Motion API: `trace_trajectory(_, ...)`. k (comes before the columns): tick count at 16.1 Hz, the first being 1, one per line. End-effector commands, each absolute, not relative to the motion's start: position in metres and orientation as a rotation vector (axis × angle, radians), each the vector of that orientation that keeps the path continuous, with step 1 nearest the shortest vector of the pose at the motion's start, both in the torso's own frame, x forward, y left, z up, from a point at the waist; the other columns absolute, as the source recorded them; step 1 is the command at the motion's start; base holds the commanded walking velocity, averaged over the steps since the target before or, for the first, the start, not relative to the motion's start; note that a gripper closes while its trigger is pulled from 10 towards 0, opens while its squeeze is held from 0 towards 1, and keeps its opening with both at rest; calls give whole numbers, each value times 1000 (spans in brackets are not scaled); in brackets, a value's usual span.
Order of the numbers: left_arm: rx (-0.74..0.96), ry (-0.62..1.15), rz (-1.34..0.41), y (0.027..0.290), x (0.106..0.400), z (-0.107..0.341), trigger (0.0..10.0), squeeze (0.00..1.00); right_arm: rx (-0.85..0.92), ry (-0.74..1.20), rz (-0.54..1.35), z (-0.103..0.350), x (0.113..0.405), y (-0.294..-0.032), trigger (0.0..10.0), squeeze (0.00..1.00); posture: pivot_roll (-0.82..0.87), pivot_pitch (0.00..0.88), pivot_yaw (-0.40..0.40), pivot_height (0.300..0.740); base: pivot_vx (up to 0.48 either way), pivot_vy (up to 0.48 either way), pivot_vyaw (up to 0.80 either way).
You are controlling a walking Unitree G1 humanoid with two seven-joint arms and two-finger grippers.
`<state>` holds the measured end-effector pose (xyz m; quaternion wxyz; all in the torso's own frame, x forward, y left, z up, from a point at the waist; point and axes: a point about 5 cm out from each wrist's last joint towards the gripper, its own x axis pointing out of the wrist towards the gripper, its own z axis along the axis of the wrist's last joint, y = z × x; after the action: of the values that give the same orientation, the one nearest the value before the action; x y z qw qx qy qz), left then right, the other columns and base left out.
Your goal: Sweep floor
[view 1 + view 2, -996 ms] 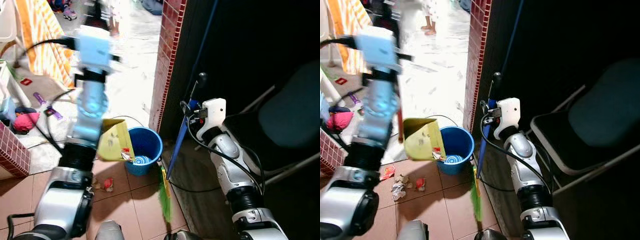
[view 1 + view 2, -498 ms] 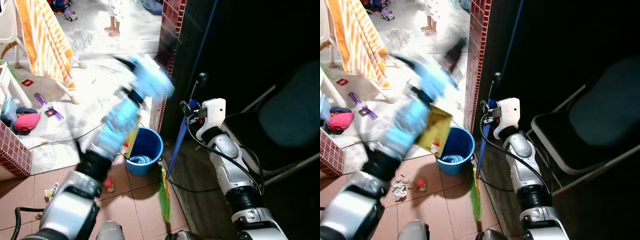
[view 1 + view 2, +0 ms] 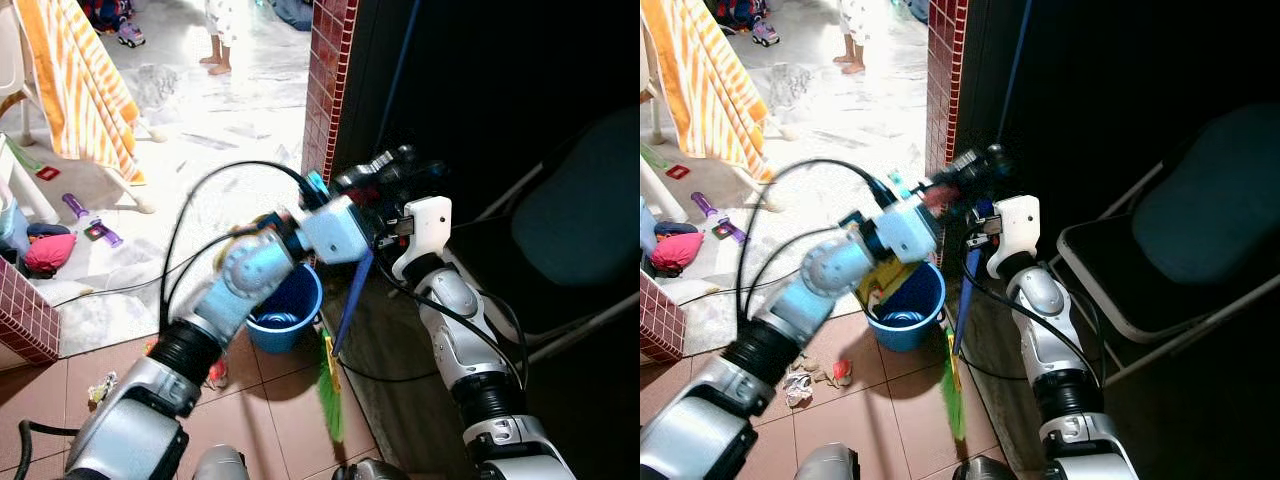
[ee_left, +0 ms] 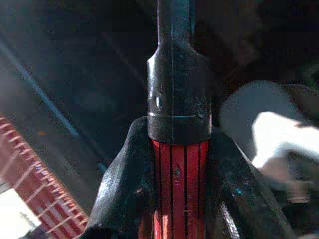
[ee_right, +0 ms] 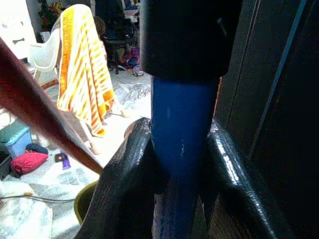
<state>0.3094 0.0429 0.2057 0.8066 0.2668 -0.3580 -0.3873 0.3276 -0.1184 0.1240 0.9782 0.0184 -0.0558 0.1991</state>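
My left arm reaches across to the right, and my left gripper [image 3: 388,172] is shut on the dustpan's red ribbed handle [image 4: 177,189] just below its black cap. The yellow-green dustpan [image 3: 885,282] hangs tilted over the blue bucket [image 3: 288,310]. My right gripper [image 3: 376,214] is shut on the broom's blue handle [image 5: 182,129], close beside the left gripper. The broom's green bristles [image 3: 328,392] rest on the tiles next to the bucket. Scraps of litter [image 3: 798,382] lie on the floor left of the bucket.
A red brick pillar [image 3: 325,80] stands behind the bucket, with a dark room and a folding chair [image 3: 570,230] to the right. An orange striped towel [image 3: 85,80], toys [image 3: 50,250], a cable [image 3: 100,290] and a person's bare feet [image 3: 215,65] are on the left.
My left arm has swung from upright on the left down and across to the right, tipping the dustpan over the bucket. The right arm and broom have stayed still.
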Motion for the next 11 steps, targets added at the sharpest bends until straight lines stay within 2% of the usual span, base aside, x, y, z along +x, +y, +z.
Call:
trace_trajectory(1,601,-870,-783,44,313,236,10000,0,29,-172,388,136,331,-121,10000,0,-37,0,-50,740,0,0,0)
trace_trajectory(5,522,-880,-708,54,319,254,10000,0,28,-171,395,135,331,-118,10000,0,-32,0,-57,740,0,0,0)
trace_trajectory(8,458,-862,-770,37,305,239,10000,0,26,-177,396,137,334,-116,10000,0,-33,0,-52,740,0,0,0)
trace_trajectory(9,366,-858,-606,52,317,255,10000,0,26,-179,391,137,333,-117,10000,0,-34,0,-51,740,0,0,0)
trace_trajectory(11,267,-858,-422,78,331,278,10000,0,26,-174,388,135,332,-118,10000,0,-34,0,-51,740,0,0,0)
